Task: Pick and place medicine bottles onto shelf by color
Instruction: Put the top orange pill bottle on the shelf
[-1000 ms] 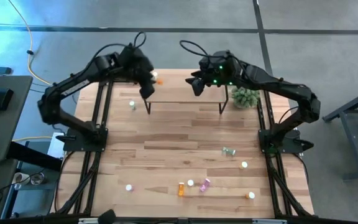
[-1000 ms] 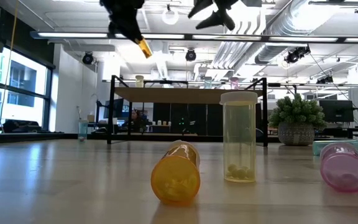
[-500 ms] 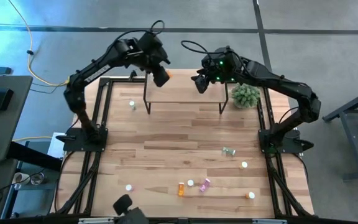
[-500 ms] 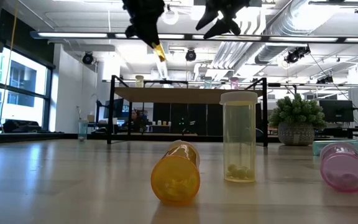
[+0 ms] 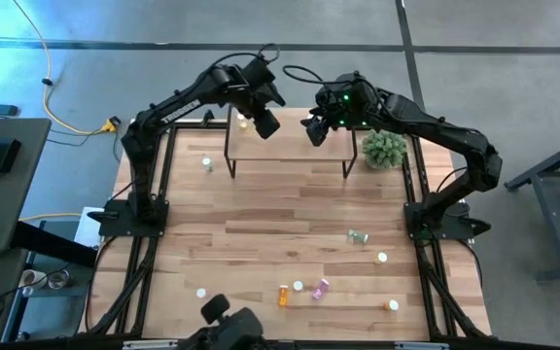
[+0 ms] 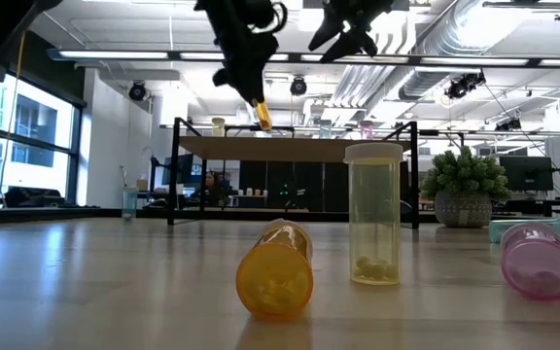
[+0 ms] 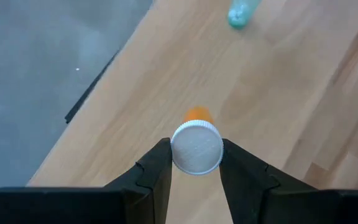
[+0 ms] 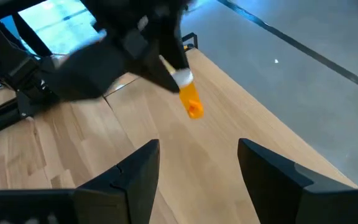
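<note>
No legible text or labels anywhere except "TROSSEN" on the left arm.

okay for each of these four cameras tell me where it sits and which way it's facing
High view: above the table, looking straight down; both arms show.
Low view: at tabletop height, looking level toward the shelf; both arms enter from above.
Left wrist view: on the left arm, looking down at the shelf; the left gripper has its jaws on an orange bottle.
Right wrist view: on the right arm; the right gripper is open.
Shared: both wrist views show that bottle.
</note>
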